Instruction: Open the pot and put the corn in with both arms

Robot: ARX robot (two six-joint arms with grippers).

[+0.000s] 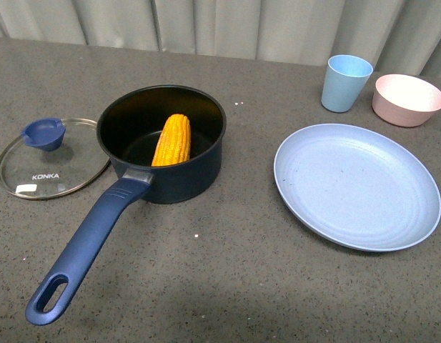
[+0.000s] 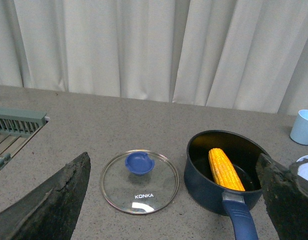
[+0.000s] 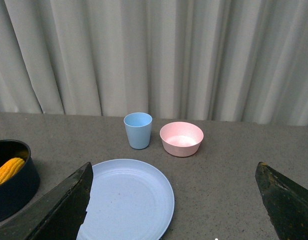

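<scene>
On the grey surface (image 1: 227,286), the glass lid (image 1: 52,158) reads "KONKA" and lies flat just left of the pot (image 1: 161,143), whose corn (image 1: 172,140) leans inside against the wall. Both wrist views show spread jaws: the left gripper (image 2: 173,200) and the right gripper (image 3: 173,200) are released, holding and touching nothing

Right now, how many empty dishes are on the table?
3: a blue plate right of the pot, with a blue cup and a pink bowl side by side behind it.
</scene>
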